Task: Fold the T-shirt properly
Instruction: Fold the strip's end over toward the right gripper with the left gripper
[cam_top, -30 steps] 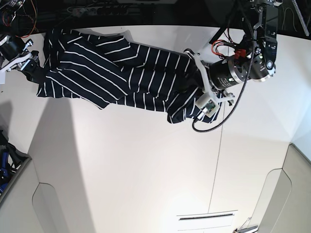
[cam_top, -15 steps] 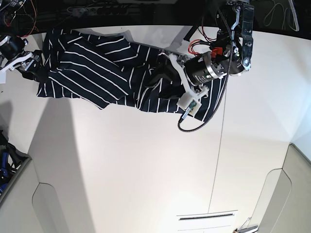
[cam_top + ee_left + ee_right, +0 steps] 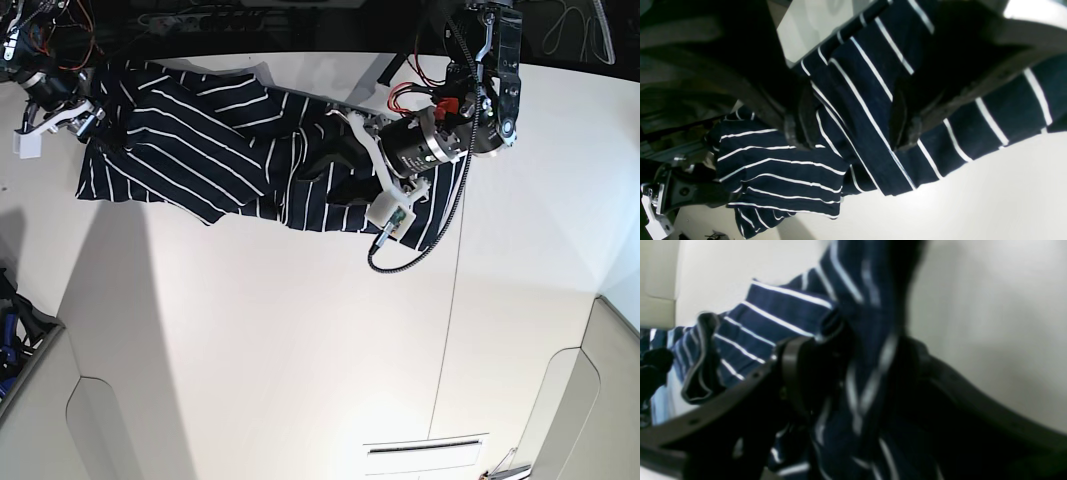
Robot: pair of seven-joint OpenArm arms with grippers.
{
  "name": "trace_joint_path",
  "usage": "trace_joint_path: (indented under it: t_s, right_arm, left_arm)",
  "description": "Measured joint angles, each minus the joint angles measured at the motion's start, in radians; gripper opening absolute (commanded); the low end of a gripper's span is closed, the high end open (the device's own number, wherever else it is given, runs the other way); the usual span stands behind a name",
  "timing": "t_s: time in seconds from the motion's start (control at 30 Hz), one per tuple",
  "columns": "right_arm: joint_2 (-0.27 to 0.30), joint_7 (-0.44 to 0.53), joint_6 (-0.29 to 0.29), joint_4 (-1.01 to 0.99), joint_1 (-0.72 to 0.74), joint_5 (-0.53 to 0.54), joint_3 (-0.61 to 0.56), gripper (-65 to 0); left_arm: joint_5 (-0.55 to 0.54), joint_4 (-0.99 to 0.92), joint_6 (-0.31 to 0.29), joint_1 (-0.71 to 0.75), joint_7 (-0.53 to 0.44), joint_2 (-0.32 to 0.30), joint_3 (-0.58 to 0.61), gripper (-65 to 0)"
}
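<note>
At ten o'clock in the base view the right hand [image 3: 88, 120] reaches in low over the T-shirt's [image 3: 200, 140] edge; its fingers stand parted with a bunched fold of cloth between them. The T-shirt lies rumpled across the counter's [image 3: 300, 350] far side. At one o'clock the left hand [image 3: 325, 160] stretches over the shirt's middle, fingers [image 3: 800, 113] spread apart above the stripes, gripping nothing.
</note>
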Motion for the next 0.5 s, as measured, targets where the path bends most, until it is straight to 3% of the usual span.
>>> trace_joint_path:
  t_s: [0.33, 0.4, 0.5]
  right_arm:
    - [0.0, 0.032, 0.011, -0.037, 0.008, 0.032, -0.124, -29.6]
    - [0.0, 0.03, 0.011, -0.037, 0.009, 0.027, -0.124, -39.2]
    - [0.0, 0.015, 0.003, -0.044, 0.008, 0.016, -0.124, -61.5]
  left_arm:
    - [0.0, 0.0, 0.0, 0.0, 0.0, 0.0, 0.0, -27.6]
    - [0.0, 0.0, 0.0, 0.0, 0.012, 0.0, 0.0, -27.6]
    - [-0.006, 0.0, 0.0, 0.0, 0.032, 0.0, 0.0, -27.6]
